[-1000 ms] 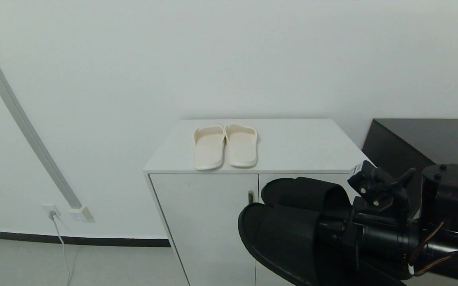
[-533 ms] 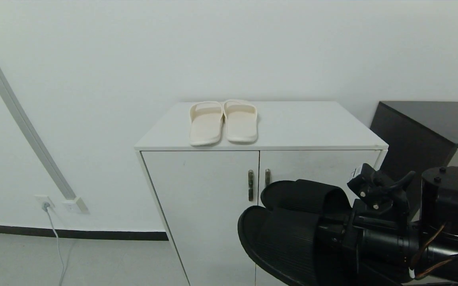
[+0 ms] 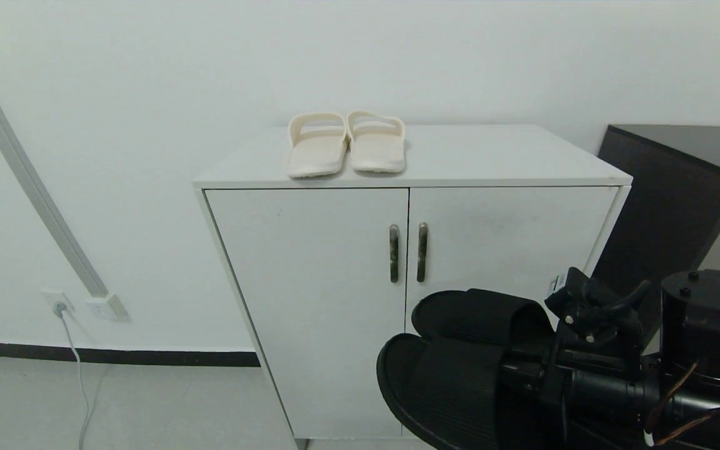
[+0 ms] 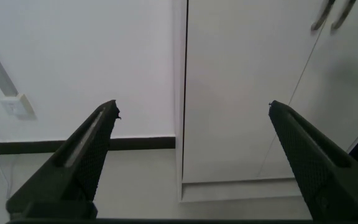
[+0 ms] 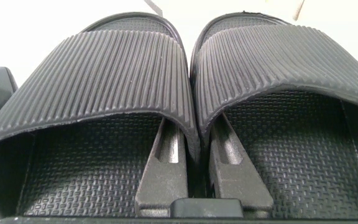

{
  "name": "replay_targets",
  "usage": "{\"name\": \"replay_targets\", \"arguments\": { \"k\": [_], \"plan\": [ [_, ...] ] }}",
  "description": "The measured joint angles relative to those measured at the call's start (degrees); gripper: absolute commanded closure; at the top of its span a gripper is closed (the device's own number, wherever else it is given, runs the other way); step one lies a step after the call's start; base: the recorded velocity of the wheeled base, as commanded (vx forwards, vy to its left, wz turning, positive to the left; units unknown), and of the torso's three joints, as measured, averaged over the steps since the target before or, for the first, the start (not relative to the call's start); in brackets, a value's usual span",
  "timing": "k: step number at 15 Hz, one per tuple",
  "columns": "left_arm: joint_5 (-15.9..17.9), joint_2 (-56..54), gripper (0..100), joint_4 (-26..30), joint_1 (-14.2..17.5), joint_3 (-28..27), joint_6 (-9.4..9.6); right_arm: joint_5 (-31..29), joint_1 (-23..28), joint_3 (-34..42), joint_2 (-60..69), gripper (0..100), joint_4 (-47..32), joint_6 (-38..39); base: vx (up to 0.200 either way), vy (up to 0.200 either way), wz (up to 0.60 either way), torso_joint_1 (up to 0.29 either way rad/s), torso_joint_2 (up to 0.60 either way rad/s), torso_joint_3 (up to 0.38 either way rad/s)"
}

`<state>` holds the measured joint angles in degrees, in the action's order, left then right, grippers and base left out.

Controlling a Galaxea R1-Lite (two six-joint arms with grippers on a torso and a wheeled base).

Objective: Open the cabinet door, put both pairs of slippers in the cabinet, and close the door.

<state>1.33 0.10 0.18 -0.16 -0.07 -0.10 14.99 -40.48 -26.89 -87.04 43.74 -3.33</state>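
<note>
A white cabinet (image 3: 310,294) stands against the wall with both doors shut, its two dark handles (image 3: 407,252) side by side at the middle. A cream pair of slippers (image 3: 345,145) lies on its top, near the front edge. My right gripper (image 3: 525,370) is low in front of the right door, shut on a black pair of slippers (image 3: 454,375). In the right wrist view its fingers (image 5: 166,168) pinch the two inner walls of the black slippers (image 5: 104,81) together. My left gripper (image 4: 194,124) hangs open, low by the cabinet's left corner (image 4: 182,93).
A dark piece of furniture (image 3: 679,187) stands right of the cabinet. On the left wall are a slanted grey conduit (image 3: 22,175) and a socket (image 3: 60,306) with a cable running down. Grey floor (image 3: 116,406) lies open to the left.
The whole head picture has shifted: the camera sank, so the cabinet front and handles now show in full. The right gripper still holds the black slippers in the same pose.
</note>
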Motion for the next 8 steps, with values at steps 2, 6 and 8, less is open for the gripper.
{"name": "replay_targets", "arguments": {
  "k": [2,6,8],
  "plan": [
    [0.1,0.0,0,0.0,0.0,0.0,0.1,0.1,0.1,0.3,-0.1,100,0.0,0.1,0.0,0.0,0.0,-0.105,0.46,0.356],
    [0.1,0.0,0,0.0,0.0,0.0,0.1,0.1,0.3,0.7,-0.9,100,0.5,-0.1,0.0,0.0,0.0,-0.057,0.45,0.383],
    [0.1,0.0,0,0.0,0.0,0.0,0.1,0.1,0.3,1.0,-1.0,100,0.9,-0.1,0.0,0.0,0.0,-0.017,0.35,0.332]
  ]
}}
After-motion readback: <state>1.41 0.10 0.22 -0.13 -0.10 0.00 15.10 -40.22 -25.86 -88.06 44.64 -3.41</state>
